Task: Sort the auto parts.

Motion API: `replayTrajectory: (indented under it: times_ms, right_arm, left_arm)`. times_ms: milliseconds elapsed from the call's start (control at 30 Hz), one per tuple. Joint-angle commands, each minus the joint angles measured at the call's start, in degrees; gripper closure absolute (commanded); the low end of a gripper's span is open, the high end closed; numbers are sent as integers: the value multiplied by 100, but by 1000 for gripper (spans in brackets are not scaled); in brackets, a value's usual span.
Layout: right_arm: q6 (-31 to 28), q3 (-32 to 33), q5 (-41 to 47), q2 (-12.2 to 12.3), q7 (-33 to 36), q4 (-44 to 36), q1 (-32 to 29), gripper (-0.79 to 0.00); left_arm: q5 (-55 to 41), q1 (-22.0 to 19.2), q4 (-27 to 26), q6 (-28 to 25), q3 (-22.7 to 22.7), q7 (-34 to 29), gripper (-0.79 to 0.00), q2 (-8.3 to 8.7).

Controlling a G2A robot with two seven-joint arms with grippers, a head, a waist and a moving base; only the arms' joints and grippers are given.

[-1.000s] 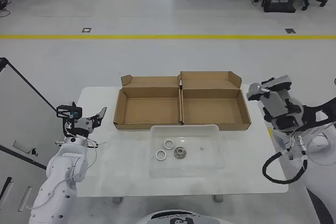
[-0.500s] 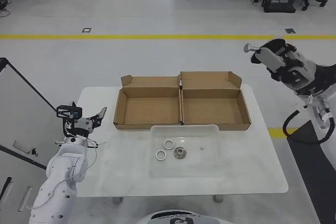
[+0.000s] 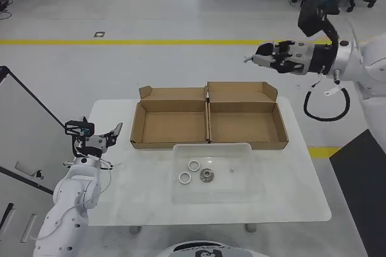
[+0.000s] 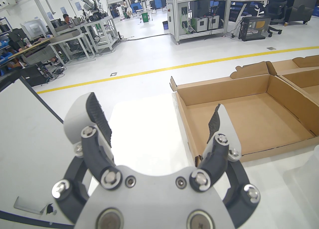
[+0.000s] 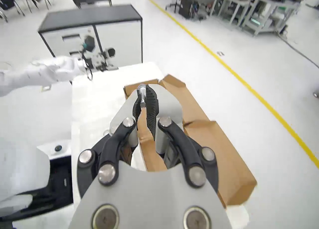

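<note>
The small white piece point(image 3: 233, 169) in the clear tray point(image 3: 212, 147) is too small to be identified. Most of the bolt point(image 5: 141, 94) is seen between the pads point(image 5: 151, 105) of the right gripper point(image 5: 144, 97); both ends are in view. The cardboard boxes point(image 5: 199, 137) are partly covered by that gripper in the right wrist view. In the left wrist view the farther box point(image 4: 306, 75) and the tray are cut off by the picture's edge.

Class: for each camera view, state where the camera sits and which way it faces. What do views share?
Top view: above the arms, looking down on the table and tray; both arms show.
Left wrist view: on the left wrist, facing the left box past open left fingers.
Right wrist view: raised right wrist, facing the left arm; right fingers clamp a bolt.
Shared: all show the left box.
</note>
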Motion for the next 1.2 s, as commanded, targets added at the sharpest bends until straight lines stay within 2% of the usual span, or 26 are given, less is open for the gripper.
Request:
replayTrajectory:
  times_ms: [0,133,367,600,800,1067,1167]
  right_arm:
    - [37,-122,-241,7,394,18,20,0]
    - [87,-335,-642,40,1010,74,-15,0]
    - [276,-1151,-1255,188,1201,70,180,0]
    - [89,-2323,-1436,294,1015,460,1108,0]
    - [-151,-3671,-1667,273,775,948,2127,0]
    - [-352,-5384,-1481,68,574,1695,3100,0]
    - [-312,-5399,-1512,-32,613,1890,3078,0]
  left_arm:
    - [0,0,0,0,0,0,-785,0]
    - [0,0,0,0,0,0,-785,0]
    - [0,0,0,0,0,0,-785,0]
    - [0,0,0,0,0,0,-785,0]
    - [0,0,0,0,0,0,-785,0]
    - [0,0,0,0,0,0,-785,0]
    - [0,0,0,0,0,0,-785,0]
